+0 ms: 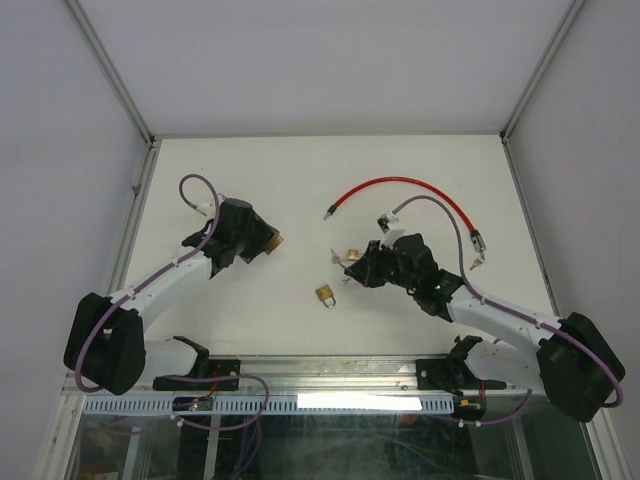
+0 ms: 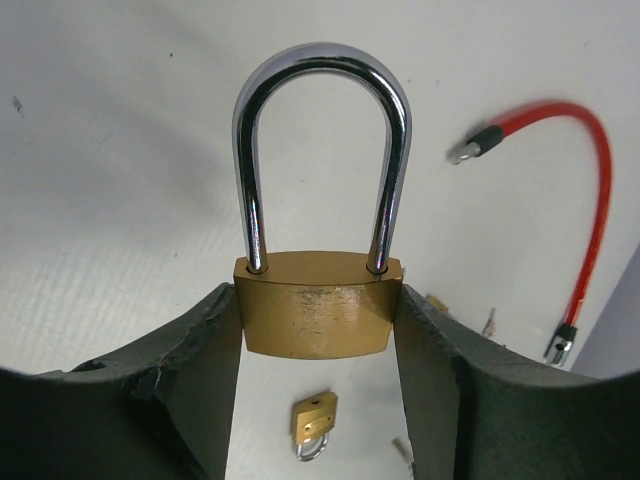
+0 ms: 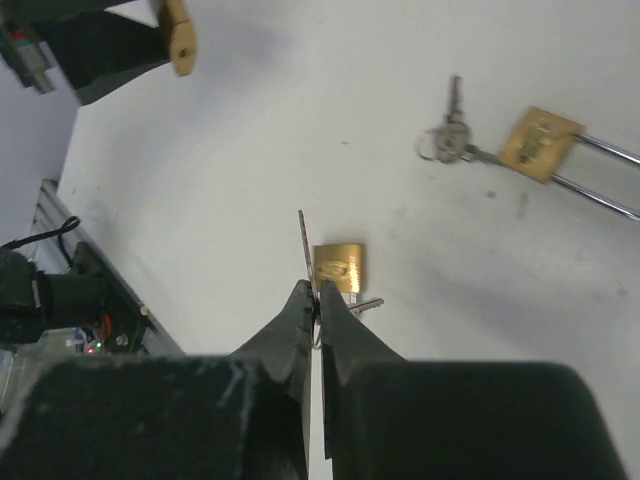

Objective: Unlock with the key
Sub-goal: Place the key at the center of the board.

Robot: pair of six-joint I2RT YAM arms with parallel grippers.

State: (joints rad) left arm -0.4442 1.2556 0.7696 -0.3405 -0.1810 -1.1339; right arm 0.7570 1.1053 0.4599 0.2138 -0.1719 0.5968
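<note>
Left gripper's (image 1: 268,240) fingers, half spread, clamp the big brass padlock (image 2: 318,318) by its body. Right gripper's (image 3: 316,295) fingers pinch tight on a key (image 3: 302,245) near the small padlock (image 3: 338,267). White table (image 1: 250,180) spreads left of it.

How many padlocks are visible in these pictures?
3. The large padlock sits between the left fingers; the small padlock lies near the right fingers; the long-shackle padlock lies beside a key ring. None seems hidden.

Tally by kind
Three brass padlocks (image 2: 318,305) (image 3: 338,268) (image 3: 540,143), one red cable (image 1: 400,185), two claws (image 1: 265,240) (image 3: 316,298); keys (image 3: 447,135) too small to count.
</note>
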